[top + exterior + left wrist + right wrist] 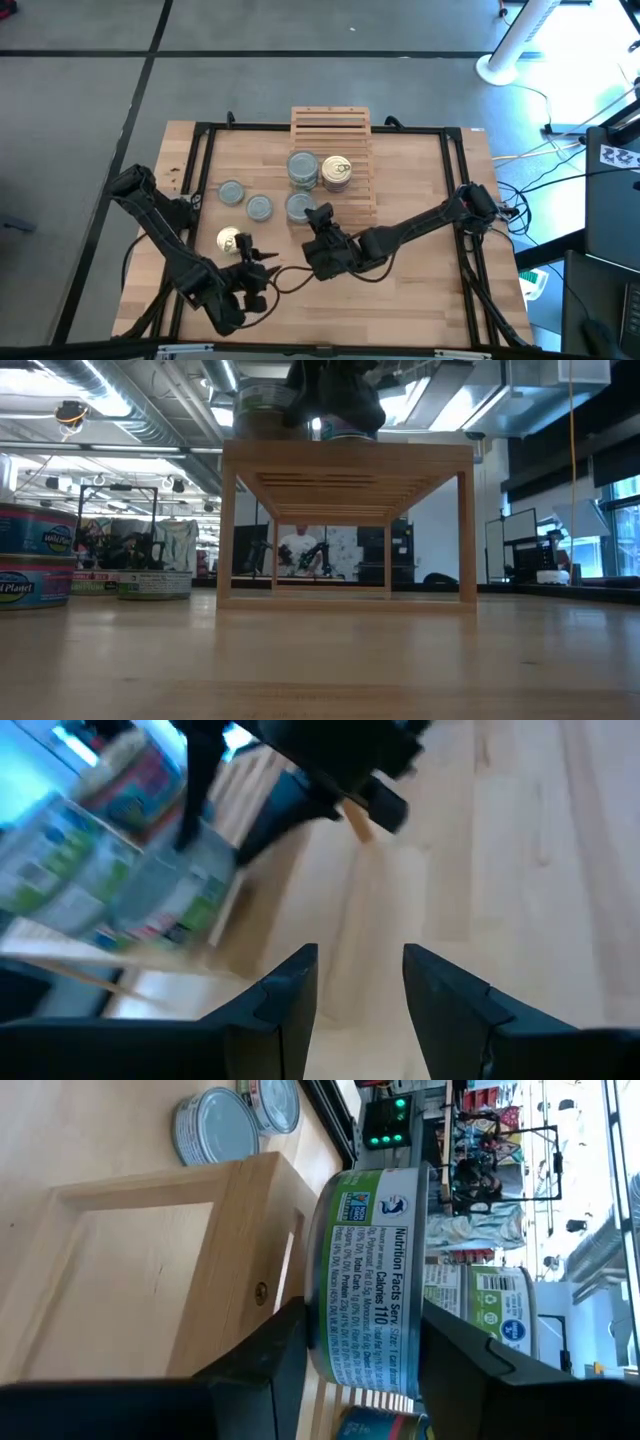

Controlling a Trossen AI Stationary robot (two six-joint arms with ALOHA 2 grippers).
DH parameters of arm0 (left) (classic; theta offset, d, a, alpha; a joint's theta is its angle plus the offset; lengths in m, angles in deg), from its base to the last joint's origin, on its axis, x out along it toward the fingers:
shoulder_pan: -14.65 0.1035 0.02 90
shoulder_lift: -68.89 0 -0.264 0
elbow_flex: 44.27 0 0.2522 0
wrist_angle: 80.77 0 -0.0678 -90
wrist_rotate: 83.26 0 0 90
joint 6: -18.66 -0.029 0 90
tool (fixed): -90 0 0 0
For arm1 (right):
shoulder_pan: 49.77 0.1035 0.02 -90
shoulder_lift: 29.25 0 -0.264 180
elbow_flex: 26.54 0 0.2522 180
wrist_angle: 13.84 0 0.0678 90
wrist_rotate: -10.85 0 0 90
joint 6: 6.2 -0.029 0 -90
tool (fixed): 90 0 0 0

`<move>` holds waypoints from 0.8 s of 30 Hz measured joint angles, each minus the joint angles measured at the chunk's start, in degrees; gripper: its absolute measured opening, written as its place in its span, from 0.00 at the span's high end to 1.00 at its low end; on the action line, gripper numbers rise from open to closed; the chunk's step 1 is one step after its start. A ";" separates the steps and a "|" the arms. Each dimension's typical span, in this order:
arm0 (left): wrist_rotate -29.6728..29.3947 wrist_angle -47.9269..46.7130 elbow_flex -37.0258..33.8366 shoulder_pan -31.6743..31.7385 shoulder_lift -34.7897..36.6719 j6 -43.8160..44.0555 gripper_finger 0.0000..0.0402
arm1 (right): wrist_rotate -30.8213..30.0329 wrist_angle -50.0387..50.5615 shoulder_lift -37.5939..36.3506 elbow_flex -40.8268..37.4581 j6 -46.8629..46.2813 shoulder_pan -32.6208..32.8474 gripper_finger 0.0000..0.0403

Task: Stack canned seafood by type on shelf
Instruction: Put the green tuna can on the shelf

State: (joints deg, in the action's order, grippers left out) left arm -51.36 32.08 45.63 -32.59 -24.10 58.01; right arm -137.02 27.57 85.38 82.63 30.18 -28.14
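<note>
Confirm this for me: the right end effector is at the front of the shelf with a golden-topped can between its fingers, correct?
Not quite. The can between the fingers of the right end effector at the front of the shelf is grey-topped, not golden-topped: the high view shows its grey top beside the end effector, and the right wrist view shows its green label.

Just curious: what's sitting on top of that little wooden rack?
On the shelf sit grey-topped cans, a gold-topped can, and one between the right end effector's fingers.
</note>
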 joint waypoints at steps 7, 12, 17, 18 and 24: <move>-0.33 0.11 0.00 3.19 -0.04 -8.20 0.64 | 0.02 -0.01 0.00 0.00 -0.02 -0.02 0.62; -0.37 0.09 -0.01 6.77 -0.04 -11.68 0.64 | 2.19 0.01 0.00 0.00 -0.07 -0.02 0.62; -1.38 0.29 -0.02 9.88 -0.04 -13.15 0.66 | 2.44 1.33 0.00 0.00 -0.08 -0.02 0.62; -1.62 0.27 0.00 10.28 -0.04 -13.79 0.67 | 2.45 1.83 0.00 0.00 -0.07 -0.02 0.62; -4.14 0.26 -0.01 12.35 -0.04 -15.73 0.77 | 2.45 3.09 0.00 0.00 -0.07 -0.02 0.62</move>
State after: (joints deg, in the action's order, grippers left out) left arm -55.50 32.33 45.62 -20.24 -24.14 42.27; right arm -134.56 30.66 85.38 82.63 30.11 -28.17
